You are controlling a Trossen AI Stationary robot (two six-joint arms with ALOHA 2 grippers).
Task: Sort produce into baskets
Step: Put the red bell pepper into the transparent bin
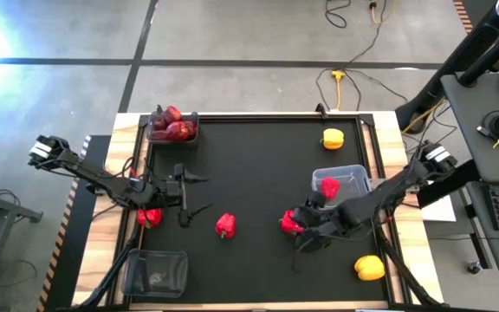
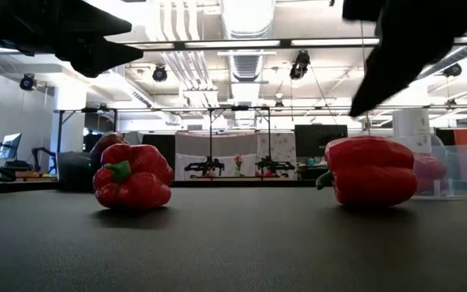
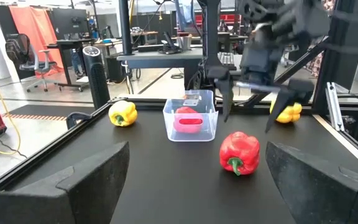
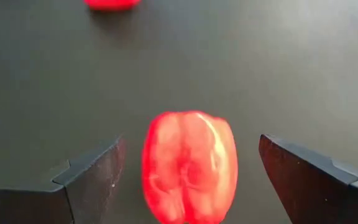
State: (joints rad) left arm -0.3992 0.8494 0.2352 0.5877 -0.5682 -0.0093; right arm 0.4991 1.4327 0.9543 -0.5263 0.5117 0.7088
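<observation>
My right gripper (image 1: 306, 230) is open and points down at a red bell pepper (image 4: 189, 167) on the black mat. Its fingers stand on either side of the pepper with gaps, touching nothing. My left gripper (image 1: 199, 194) is open and empty at the mat's left, level, facing a second red pepper (image 3: 239, 152) in the middle. A third red pepper (image 1: 149, 217) lies under the left arm. One yellow pepper (image 1: 333, 138) lies at the far right and another (image 1: 370, 268) at the near right. A clear basket (image 1: 353, 178) holds a red pepper (image 1: 329, 186). A far-left basket (image 1: 173, 127) holds maroon fruit.
An empty greyish basket (image 1: 156, 271) stands at the near left corner. The mat is framed by a wooden table edge (image 1: 119, 173). Open mat lies between the far-left basket and the far yellow pepper. Cables and a desk lie beyond the table.
</observation>
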